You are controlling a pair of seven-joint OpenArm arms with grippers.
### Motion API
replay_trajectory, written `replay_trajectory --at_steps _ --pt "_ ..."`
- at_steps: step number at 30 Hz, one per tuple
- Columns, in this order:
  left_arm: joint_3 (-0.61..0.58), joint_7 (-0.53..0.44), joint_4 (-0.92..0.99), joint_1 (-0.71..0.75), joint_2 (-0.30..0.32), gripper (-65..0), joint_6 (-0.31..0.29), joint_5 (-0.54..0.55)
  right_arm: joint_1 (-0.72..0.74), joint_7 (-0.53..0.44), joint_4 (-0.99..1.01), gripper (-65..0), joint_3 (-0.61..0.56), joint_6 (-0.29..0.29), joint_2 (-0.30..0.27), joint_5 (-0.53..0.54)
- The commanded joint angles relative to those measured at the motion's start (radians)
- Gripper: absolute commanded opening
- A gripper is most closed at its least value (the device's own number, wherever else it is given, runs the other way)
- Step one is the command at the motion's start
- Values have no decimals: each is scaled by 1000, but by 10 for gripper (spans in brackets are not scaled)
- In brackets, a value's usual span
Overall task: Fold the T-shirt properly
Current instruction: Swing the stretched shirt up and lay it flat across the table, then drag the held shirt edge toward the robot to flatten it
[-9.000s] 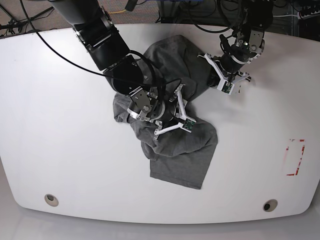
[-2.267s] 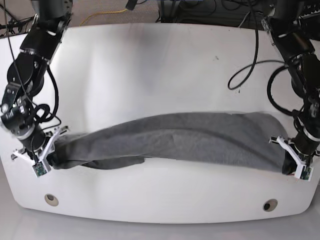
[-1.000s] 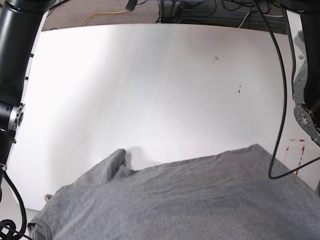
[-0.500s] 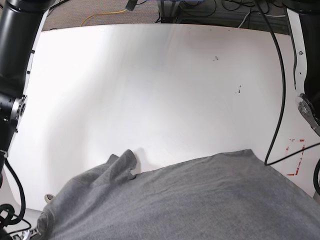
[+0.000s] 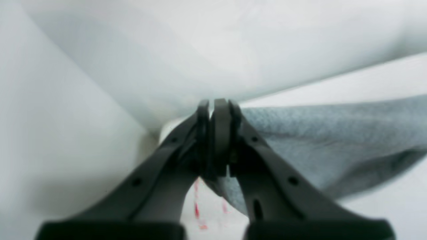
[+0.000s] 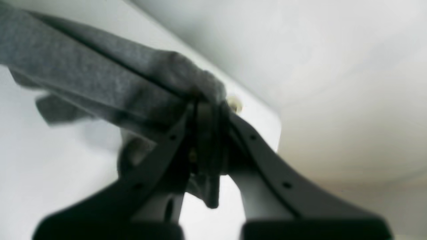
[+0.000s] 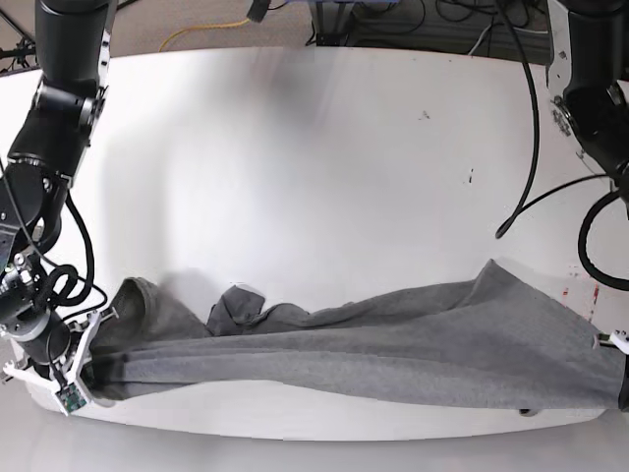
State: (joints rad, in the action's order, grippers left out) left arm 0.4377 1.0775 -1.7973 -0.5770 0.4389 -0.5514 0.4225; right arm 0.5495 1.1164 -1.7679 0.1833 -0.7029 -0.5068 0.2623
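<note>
Along the near bench (image 7: 314, 147) edge, each hand, left (image 5: 216, 105) and right (image 6: 206, 103), pinches the T-shirt (image 7: 393, 339); keep tension even, lower flat.

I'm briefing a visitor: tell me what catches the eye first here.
The wrinkled heather-grey cotton T-shirt stands out, stretched in a long band across the near edge of the white table. The right gripper is shut on one end, at the base view's left; the left gripper is shut on the other end, at its right.
</note>
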Motion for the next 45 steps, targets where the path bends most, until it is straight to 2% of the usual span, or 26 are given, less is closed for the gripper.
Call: replay_trajectory --at_steps 1,7,10,17,23,32,36,40,45 --pt "23 13 -40 10 18 -650 6 28 -7 -25 -49 -650 28 5 7 7" --pt "128 91 -155 248 1 -650 4 112 -214 -25 -149 -650 129 5 46 7" --pt "172 92 -158 346 -21 -650 4 158 -282 -25 -162 -650 150 5 72 9" --pt "261 88 -164 578 -22 -650 3 250 -469 -25 -204 -650 221 5 129 9" --pt "307 88 -166 733 -24 -650 3 289 -602 -26 -206 -650 267 5 149 9" --pt "353 68 -169 946 -24 -650 3 283 -784 -26 -214 -650 322 5 204 9" --pt "342 -7 -163 990 -24 -650 3 256 -839 -31 -212 -650 322 5 233 7" --pt "309 -10 -163 997 -24 -650 3 195 -889 -31 -212 -650 322 5 245 7" --pt "296 -12 -163 992 -27 -650 -63 123 -915 -31 -212 -650 322 5 245 1"
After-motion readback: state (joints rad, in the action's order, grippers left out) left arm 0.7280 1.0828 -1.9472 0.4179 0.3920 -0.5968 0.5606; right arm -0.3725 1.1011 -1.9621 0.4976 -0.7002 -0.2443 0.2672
